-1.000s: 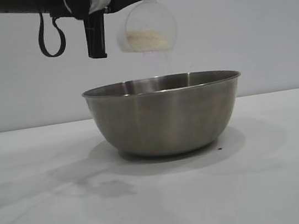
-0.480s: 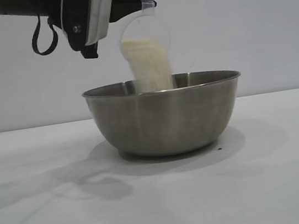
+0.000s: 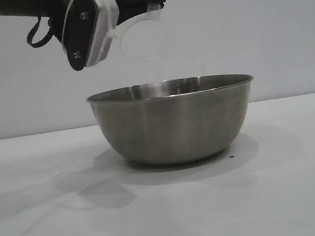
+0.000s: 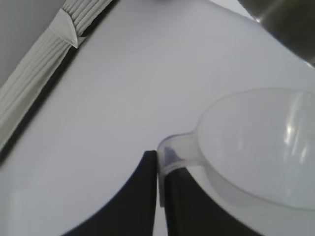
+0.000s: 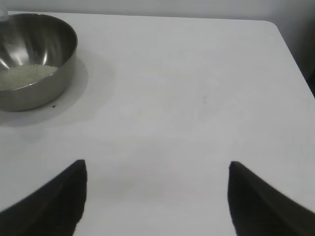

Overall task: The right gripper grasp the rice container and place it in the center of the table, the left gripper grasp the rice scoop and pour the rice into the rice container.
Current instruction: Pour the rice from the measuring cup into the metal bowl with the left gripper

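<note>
Left gripper (image 4: 158, 196) jaws pinch rice scoop (image 4: 256, 147) handle | right gripper (image 5: 156, 196) jaws apart, holding nothing

Bright, even, diffuse light; soft grey shadows spread on the table (image 3: 44, 228) left of the rice container (image 3: 174, 121), whose brushed steel carries dull vertical sheen; the rice scoop (image 4: 256, 147) shows faint glare streaks; wrist views are soft, near fingers blurred.

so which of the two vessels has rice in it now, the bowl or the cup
The rice container, the steel bowl on the table, holds the rice. The rice scoop, pinched by the left gripper, is tipped and empty.
</note>
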